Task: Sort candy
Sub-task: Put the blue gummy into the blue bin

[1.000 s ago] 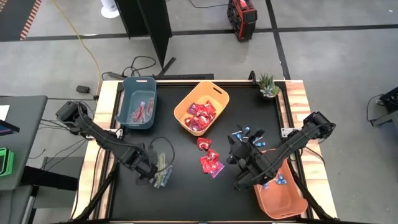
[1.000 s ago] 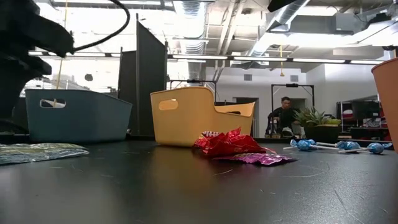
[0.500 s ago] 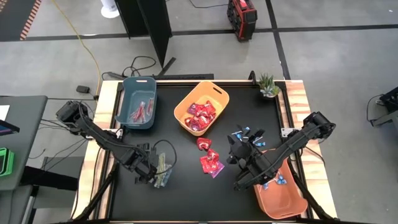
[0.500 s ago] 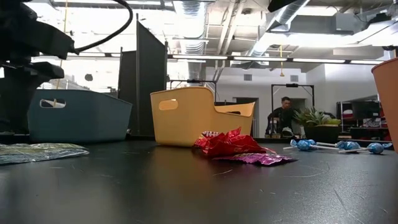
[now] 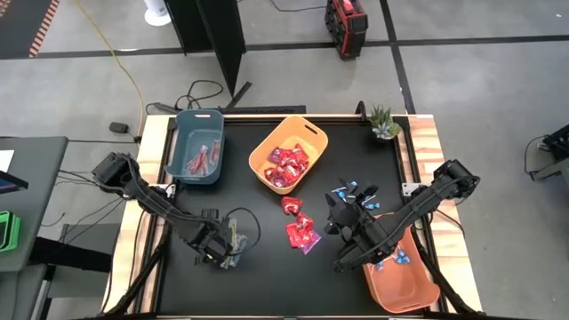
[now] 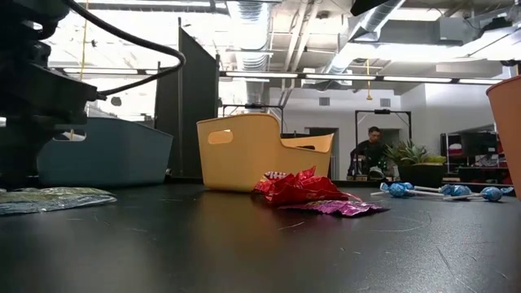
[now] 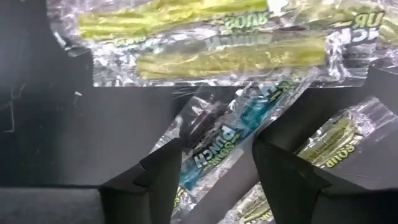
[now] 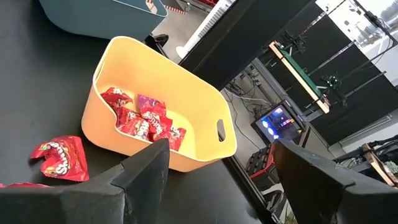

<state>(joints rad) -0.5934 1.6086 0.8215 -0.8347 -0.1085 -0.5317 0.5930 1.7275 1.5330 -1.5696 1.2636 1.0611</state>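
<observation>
Left tool (image 7: 214,177) sits low over the stick packets (image 7: 205,56), fingers apart either side of one blue-printed packet (image 7: 230,134), not clamped; at least four more clear packets fan out just beyond it on the desk (image 5: 267,284). Right tool (image 5: 331,218) waits wide apart, holding nothing, near three loose red packets (image 5: 300,227) and a purple one, the lollipops (image 5: 348,192) just beside it. Three bins: blue bin (image 5: 197,146), yellow bin (image 5: 288,154), orange bin (image 5: 402,280).
</observation>
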